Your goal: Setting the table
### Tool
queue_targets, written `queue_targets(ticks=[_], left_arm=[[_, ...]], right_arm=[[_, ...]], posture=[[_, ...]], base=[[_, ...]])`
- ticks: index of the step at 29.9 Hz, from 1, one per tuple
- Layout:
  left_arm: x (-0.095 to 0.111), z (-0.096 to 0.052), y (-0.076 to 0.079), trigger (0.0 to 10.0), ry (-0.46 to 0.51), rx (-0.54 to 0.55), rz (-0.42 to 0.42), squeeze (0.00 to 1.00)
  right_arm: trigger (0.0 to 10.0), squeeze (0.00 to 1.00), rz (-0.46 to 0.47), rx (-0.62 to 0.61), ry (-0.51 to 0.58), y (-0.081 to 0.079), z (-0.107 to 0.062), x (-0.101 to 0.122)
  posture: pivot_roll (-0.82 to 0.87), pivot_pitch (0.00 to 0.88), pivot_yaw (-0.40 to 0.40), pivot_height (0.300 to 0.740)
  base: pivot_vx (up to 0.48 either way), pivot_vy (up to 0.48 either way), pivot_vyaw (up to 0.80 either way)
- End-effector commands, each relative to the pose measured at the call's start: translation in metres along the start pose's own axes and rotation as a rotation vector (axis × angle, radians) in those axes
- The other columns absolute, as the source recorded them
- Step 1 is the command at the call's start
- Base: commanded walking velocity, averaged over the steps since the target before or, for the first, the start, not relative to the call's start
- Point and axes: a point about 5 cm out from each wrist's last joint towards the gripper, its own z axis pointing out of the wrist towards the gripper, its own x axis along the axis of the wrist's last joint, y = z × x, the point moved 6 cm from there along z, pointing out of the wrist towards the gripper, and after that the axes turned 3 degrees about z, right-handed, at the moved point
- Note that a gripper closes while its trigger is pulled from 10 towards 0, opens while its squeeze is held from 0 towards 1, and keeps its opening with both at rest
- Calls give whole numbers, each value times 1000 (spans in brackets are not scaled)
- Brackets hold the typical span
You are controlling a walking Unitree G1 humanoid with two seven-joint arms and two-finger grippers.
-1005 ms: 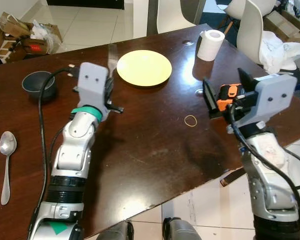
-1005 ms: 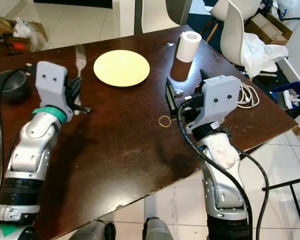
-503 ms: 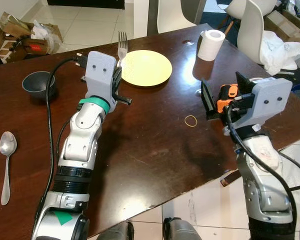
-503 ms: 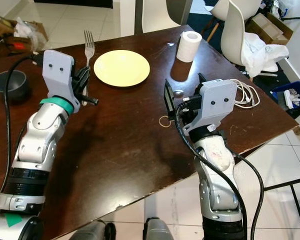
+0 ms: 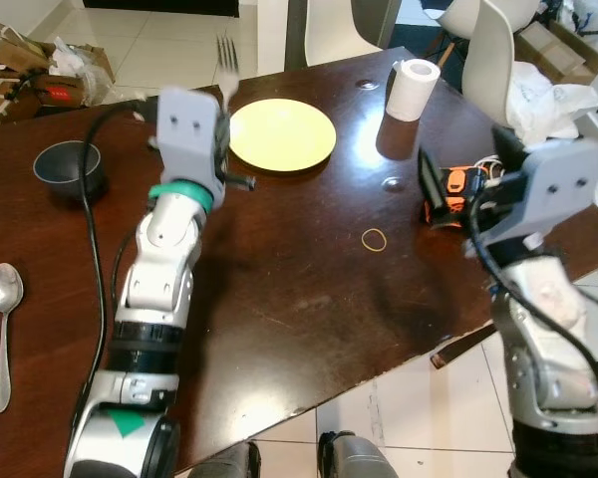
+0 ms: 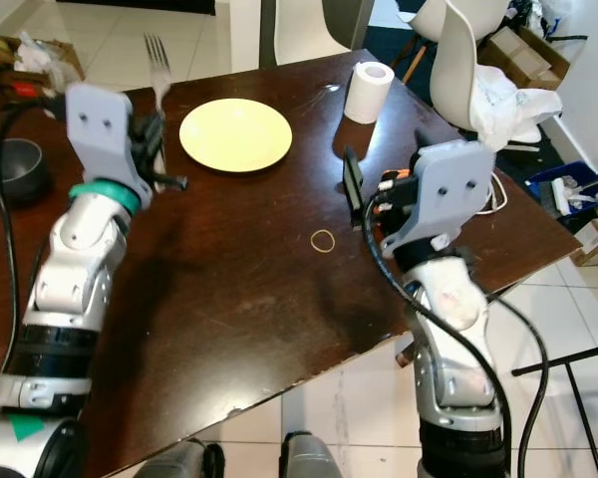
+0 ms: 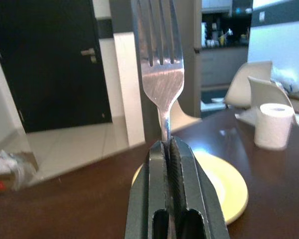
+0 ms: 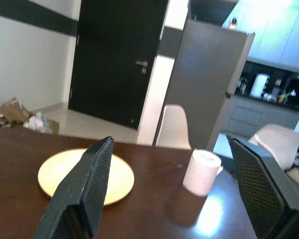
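Our left gripper (image 7: 168, 149) pinches the fork (image 7: 159, 64) by its handle, tines up, the plate (image 7: 224, 186) just ahead. Our right gripper (image 8: 172, 181) hangs wide and empty. The thin grip could let the fork twist or drop as we lower it.

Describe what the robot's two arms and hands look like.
Both arms are silver, jointed, with black cables looping alongside. Each ends in a grey boxy wrist housing and a hand of two long black fingers: left hand, right hand. The left arm has a green band and green triangle mark.
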Motion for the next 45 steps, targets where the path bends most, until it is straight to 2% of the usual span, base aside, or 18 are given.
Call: queue_targets(ticks=[1,8,10,13,15,19,21,26,28,29,30,31,33,35,37,42,44,45], left_arm=[[-11,-1,4,10000,-33,-25,17,0],[-22,-3,13,10000,-88,-105,66,0],[-55,-15,23,10000,-252,-295,182,0],[-84,-33,19,10000,-430,-455,248,0],[-89,-39,17,10000,-472,-502,262,0],[-95,-44,21,10000,-501,-550,259,0],[-114,-45,42,10000,-518,-542,221,0],[-110,-37,43,10000,-489,-494,214,0],[-84,-5,11,10000,-389,-273,182,0],[-84,-5,11,10000,-389,-273,182,0],[-69,10,-15,10000,-341,-154,188,0],[-69,10,-15,10000,-341,-154,188,0],[-52,21,-52,10000,-308,-47,227,0],[-52,21,-52,10000,-308,-47,227,0],[-59,15,-76,10000,-356,-59,276,0],[-69,6,-81,10000,-394,-101,301,0],[-80,-5,-84,10000,-425,-144,320,0],[-96,-21,-83,10000,-466,-184,326,0]], right_arm=[[10000,0,-10,-6,-11,6,-1,-1],[10000,0,5,-29,-27,7,-6,-7],[10000,0,39,-67,-83,4,-19,-29],[10000,0,48,-87,-128,5,-31,-43],[10000,0,49,-92,-141,7,-34,-46],[10000,0,53,-116,-186,12,-41,-61],[10000,0,72,-108,-250,7,-48,-84],[10000,0,66,-88,-237,4,-45,-79],[10000,0,16,-42,-178,13,-35,-54],[10000,0,16,-42,-178,13,-35,-54],[10000,0,-13,-18,-147,20,-30,-39],[10000,0,-13,-18,-147,20,-30,-39],[10000,0,-27,3,-103,29,-23,-19],[10000,0,-27,3,-103,29,-23,-19],[10000,0,11,13,-88,33,-14,-16],[10000,0,31,36,-98,28,-10,-22],[10000,0,48,58,-113,19,-6,-31],[10000,0,82,86,-120,5,-3,-38]], posture=[[-79,0,6,740],[-69,0,39,740],[-59,0,80,740],[-52,0,87,740],[-52,0,87,740],[-37,0,88,740],[-35,0,90,740],[-40,0,93,740],[-44,0,87,740],[-44,0,87,740],[-44,0,84,740],[-44,0,84,740],[-40,0,78,740],[-40,0,78,740],[-24,0,64,740],[-13,0,60,740],[-5,0,54,740],[17,0,39,740]], base=[[0,0,0],[0,0,0],[0,0,0],[0,0,0],[0,0,0],[0,0,0],[0,0,0],[0,0,0],[0,0,0],[0,0,0],[0,0,0],[0,0,0],[0,0,0],[0,0,0],[0,0,0],[0,0,0],[0,0,0],[0,0,0]])
